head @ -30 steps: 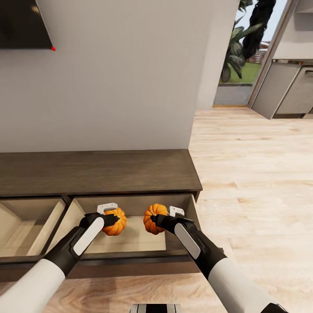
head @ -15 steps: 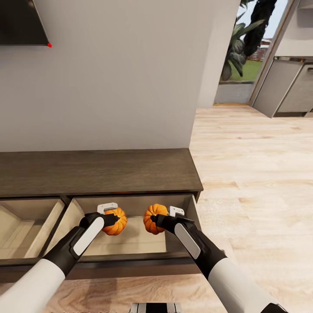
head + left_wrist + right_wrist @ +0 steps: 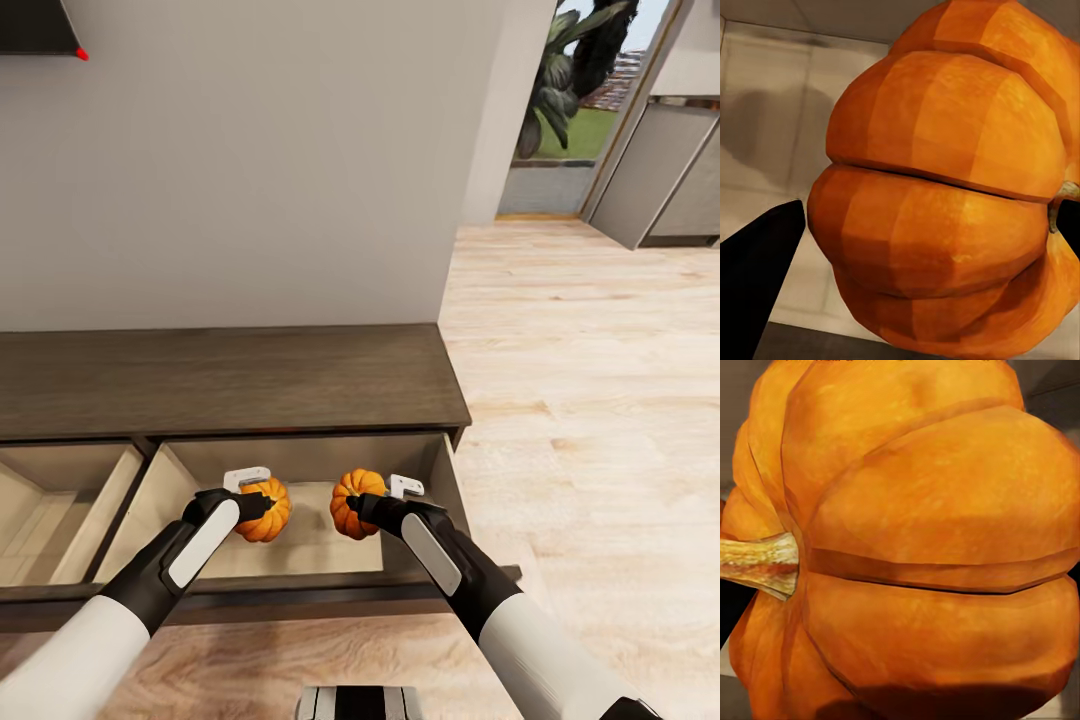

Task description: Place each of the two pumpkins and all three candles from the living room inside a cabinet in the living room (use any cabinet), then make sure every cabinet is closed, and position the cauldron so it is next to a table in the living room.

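Two pumpkins hang side by side over the open right-hand drawer of the cabinet (image 3: 230,380), each pinched by one arm: the left pumpkin (image 3: 265,508) in the left gripper (image 3: 252,495), the right pumpkin (image 3: 355,502) in the right gripper (image 3: 385,500). Both sets of fingers are closed against the ribbed sides, open only as wide as the fruit itself.

The step in hand looks to be the drop into the drawer. To do it well, each arm should lower until its pumpkin sits near the pale wood floor (image 3: 765,135) before the fingers part, since a round body let go from height will roll (the drawer walls would likely catch it, but it might come to rest against the front). Keep the two apart on the way down so they do not knock, and leave room for the candles to follow.

Close up, each pumpkin is deep orange with broad lobes divided by dark grooves; the right one's stem (image 3: 757,564) is pale tan and fibrous, pointing sideways, not up. Beside this drawer a second drawer (image 3: 60,500) also stands open.
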Controlling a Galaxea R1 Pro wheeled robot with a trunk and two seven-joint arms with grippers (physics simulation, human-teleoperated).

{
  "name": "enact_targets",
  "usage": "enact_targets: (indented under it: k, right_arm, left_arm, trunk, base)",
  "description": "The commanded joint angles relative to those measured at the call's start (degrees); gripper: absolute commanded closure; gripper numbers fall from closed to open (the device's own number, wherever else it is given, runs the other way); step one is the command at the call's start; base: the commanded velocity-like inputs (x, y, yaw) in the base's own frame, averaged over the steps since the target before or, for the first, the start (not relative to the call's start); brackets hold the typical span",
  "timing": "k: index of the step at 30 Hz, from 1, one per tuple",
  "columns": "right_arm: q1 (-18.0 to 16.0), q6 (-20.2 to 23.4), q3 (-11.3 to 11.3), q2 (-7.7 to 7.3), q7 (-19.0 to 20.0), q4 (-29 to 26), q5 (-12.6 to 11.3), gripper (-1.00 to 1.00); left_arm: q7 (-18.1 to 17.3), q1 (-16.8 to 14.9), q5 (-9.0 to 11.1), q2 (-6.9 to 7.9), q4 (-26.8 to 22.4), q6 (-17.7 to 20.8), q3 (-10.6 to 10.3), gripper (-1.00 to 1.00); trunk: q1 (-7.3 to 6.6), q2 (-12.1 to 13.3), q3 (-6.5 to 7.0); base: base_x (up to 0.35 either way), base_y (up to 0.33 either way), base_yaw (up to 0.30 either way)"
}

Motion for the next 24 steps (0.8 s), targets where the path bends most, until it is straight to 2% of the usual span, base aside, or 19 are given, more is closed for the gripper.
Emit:
enact_targets:
  k: [1,4,24]
  right_arm:
    - [0.0,0.0,0.1,-0.02,-0.6,-0.1,-0.9,1.00]
    - [0.0,0.0,0.1,-0.02,-0.7,-0.1,-0.9,1.00]
    - [0.0,0.0,0.1,-0.02,-0.7,-0.1,-0.9,1.00]
  left_arm:
    - [0.7,-0.1,0.5,0.07,-0.1,0.0,-0.2,1.00]
    - [0.7,-0.1,0.5,0.05,-0.1,0.0,-0.2,1.00]
    - [0.7,-0.1,0.4,0.07,-0.2,0.0,-0.2,1.00]
  trunk:
    - [0.01,0.0,-0.27]
    - [0.09,-0.1,-0.94]
    - [0.09,-0.1,-0.94]
  base:
    - [0.000,0.000,0.000]
    - [0.000,0.000,0.000]
    - [0.000,0.000,0.000]
